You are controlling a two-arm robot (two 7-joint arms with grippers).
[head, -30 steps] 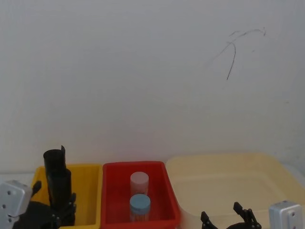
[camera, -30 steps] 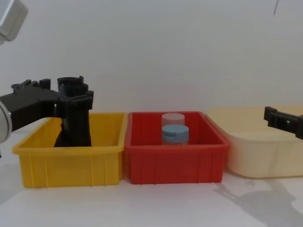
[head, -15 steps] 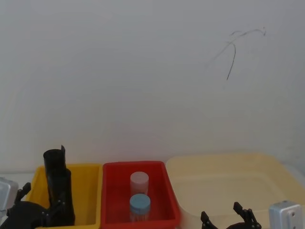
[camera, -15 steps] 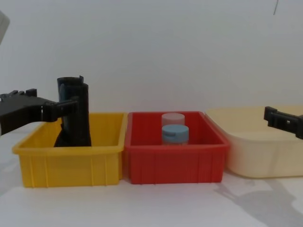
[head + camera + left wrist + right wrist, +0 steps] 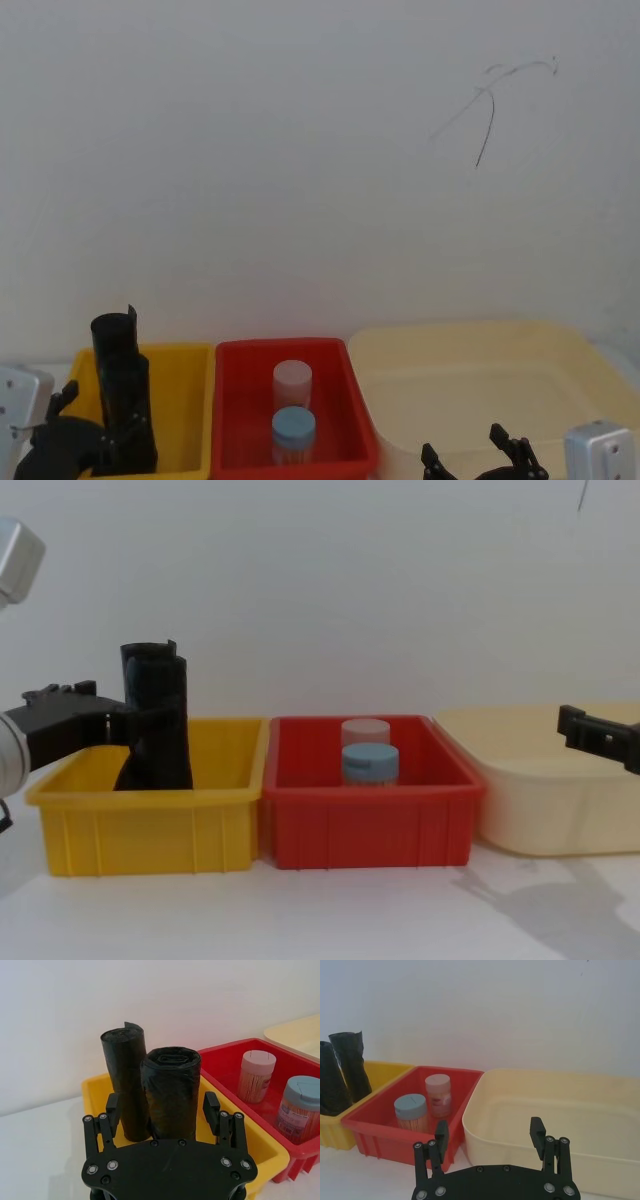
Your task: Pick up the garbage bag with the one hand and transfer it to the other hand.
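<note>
I am holding my left pincer (image 5: 161, 1110) wide open at the lower left of the head frame, beside the yellow bin (image 5: 150, 825). In the chest frame it is reaching in from the left edge at mid-height, and its tips are coming up to the left side of the garbage bag (image 5: 170, 1092). I cannot tell whether they are actually touching the plastic. Seen from my left wrist, the two fingers (image 5: 112, 1112) are standing one on each side of the bag, not clamped on it, so I am gripping nothing. The garbage bag is standing upright inside the yellow bin at the left of the chest frame, rising well above the rim. A slimmer black roll (image 5: 125, 1077) is standing close behind it in the same bin, poking up a little higher. The red bin (image 5: 370, 830) is sitting in the middle, right against the yellow one. It is carrying a pink-lidded jar (image 5: 292, 378) with a blue-lidded jar (image 5: 294, 428) in front of it. I am holding my right pincer (image 5: 489, 1134) at the lower right of the head frame, near the cream tub (image 5: 540, 820), with its fingers spread apart and carrying nothing. All three containers are resting on the white surface (image 5: 350, 910)
</note>
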